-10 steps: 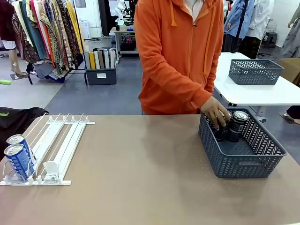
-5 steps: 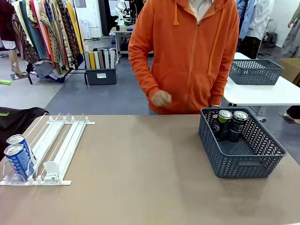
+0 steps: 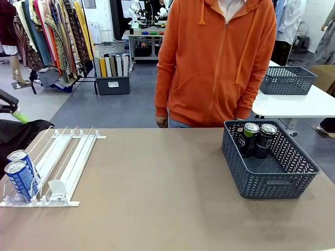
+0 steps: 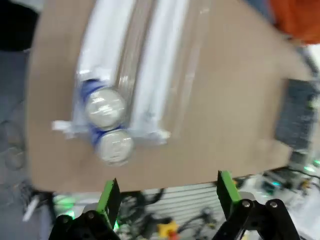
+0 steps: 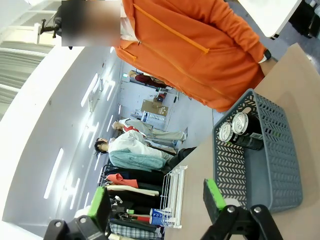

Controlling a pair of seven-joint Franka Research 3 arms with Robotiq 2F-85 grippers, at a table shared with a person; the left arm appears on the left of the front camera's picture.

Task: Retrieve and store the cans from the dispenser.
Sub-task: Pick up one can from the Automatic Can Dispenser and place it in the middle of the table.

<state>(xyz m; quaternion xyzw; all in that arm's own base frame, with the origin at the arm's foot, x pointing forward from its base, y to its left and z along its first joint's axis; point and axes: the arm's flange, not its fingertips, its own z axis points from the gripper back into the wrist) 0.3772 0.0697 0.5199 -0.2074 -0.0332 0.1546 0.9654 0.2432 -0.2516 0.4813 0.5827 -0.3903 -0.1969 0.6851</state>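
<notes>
The person has withdrawn from the dark mesh basket holding two black cans. Your left fingers, spread empty, hover off to the side of two blue cans left in the white-railed dispenser; right fingers spread too.

person: orange zip hoodie | left end effector: black, green pads | right end effector: likewise

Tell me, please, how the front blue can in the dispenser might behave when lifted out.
The front blue can looks slim and tall, so it would probably tip if pushed high. A second can sits close behind on the dispenser's sloped rails and would likely slide forward. Its smooth round wall may slip.
</notes>
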